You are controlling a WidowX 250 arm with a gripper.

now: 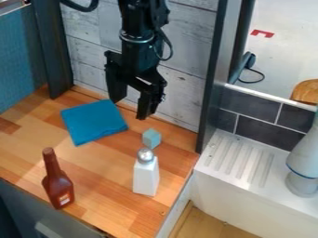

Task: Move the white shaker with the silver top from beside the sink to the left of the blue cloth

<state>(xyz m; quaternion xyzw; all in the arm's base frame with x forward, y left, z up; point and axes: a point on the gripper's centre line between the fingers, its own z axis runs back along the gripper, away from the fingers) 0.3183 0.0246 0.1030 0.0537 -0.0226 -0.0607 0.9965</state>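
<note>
Blue cloth (pixel 93 123): flat on wooden counter (pixel 102 169), near pale-blue block (pixel 151 138). Gripper (pixel 129 108) poised near cloth's far edge; fingers spread wide, nothing held. For any grip, fold to be pinched squarely, counter pressed lightly, block left undisturbed.

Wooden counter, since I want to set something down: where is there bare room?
The counter has bare wood between the brown bottle and white shaker, up to the blue cloth; another patch lies left of the cloth in the picture. It is crowded around the small block, beside the shaker, with the open gripper above.
</note>
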